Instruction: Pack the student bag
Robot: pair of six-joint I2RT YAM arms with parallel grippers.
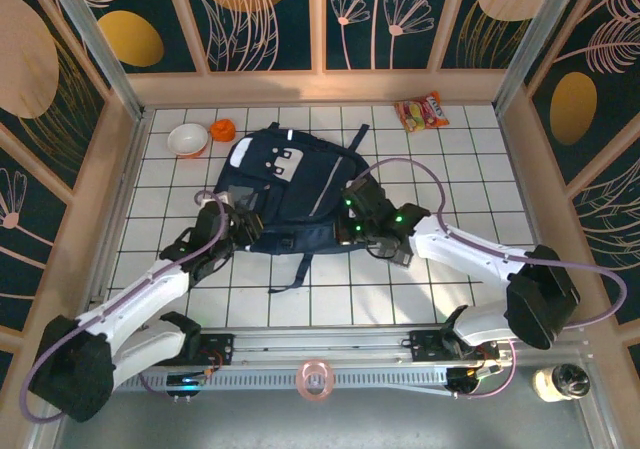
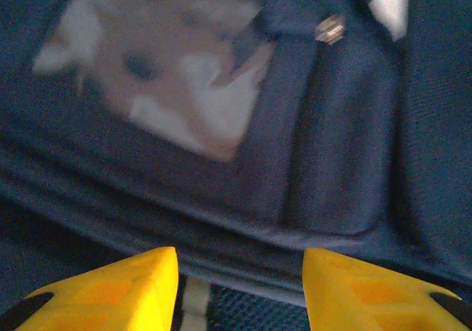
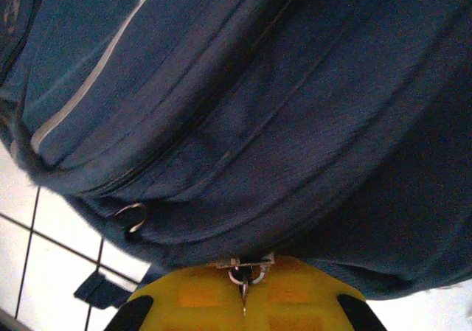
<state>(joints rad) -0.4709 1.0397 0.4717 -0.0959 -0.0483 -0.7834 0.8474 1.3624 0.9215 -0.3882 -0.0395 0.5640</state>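
matt navy cloth student bag (image 1: 300, 184), glossy white tiled table (image 1: 460, 169), metal zip pull (image 3: 243, 277)

1. Student bag (image 1: 290, 184): large navy-blue fabric backpack, soft-sided.
2. Location: centre of the white tiled table (image 1: 450, 169), set slightly toward 12 o'clock.
3. Pose: lying flat, front face up; top end toward 11 o'clock, base toward 6 o'clock.
4. Markings: grey-white patch (image 1: 255, 154) near the top; thin light stripe (image 1: 325, 184) along the 3 o'clock side.
5. Straps: one dark strap (image 1: 295, 274) trails off the base toward 6 o'clock; another (image 1: 355, 139) lies at 1 o'clock.
6. Fittings: metal zipper pull (image 3: 243, 276) on a base seam. Whether the zip is open cannot be told.
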